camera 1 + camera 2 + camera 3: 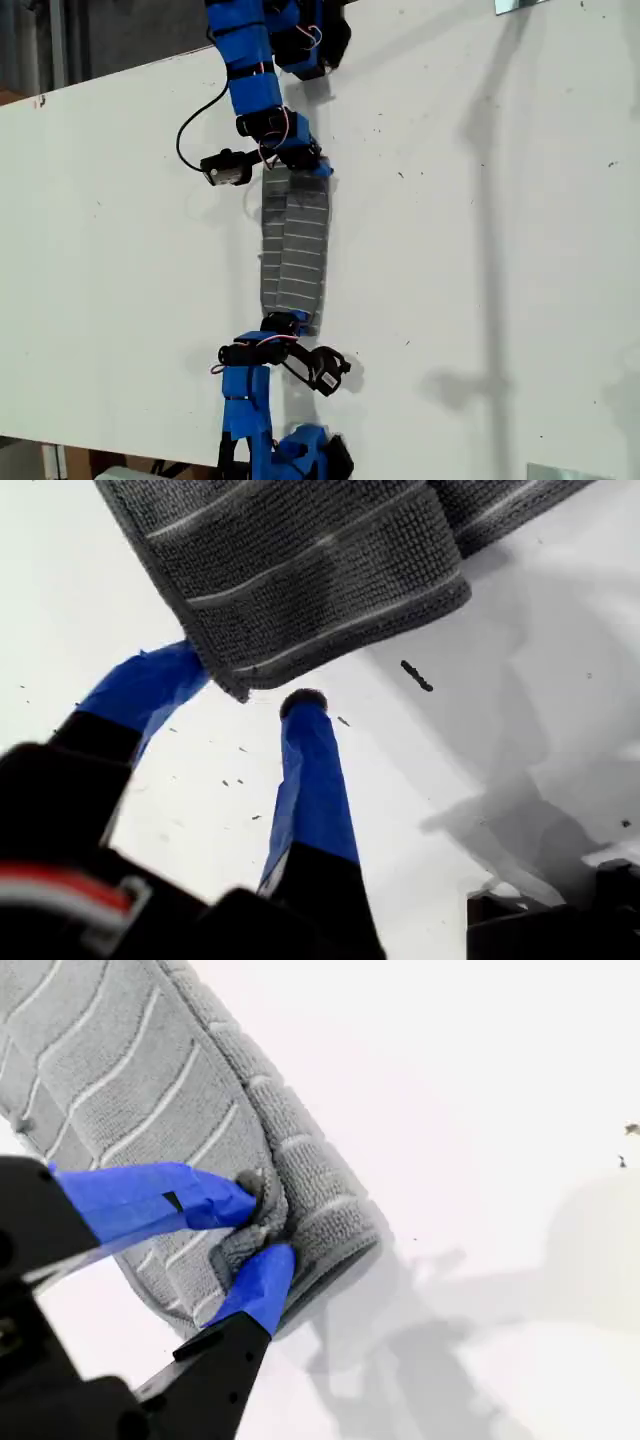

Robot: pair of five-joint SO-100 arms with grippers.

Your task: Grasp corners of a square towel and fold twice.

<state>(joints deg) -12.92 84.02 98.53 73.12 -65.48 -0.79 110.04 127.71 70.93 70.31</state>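
Pinching a bunched end of the towel [150, 1110], my second gripper [262, 1232] is clamped on the cloth. My first gripper [250, 695] has its jaws apart at a corner [235, 687] of the folded strip on the white table [480, 250].

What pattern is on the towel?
The soft dark grey cloth towel has thin white parallel stripes, clearest in the second wrist view.

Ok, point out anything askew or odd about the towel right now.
The towel lies as a narrow folded strip. At one end my second gripper pinches a bunched, puckered edge; at the other, my first gripper has open jaws around a corner, not gripping. Nothing looks damaged.
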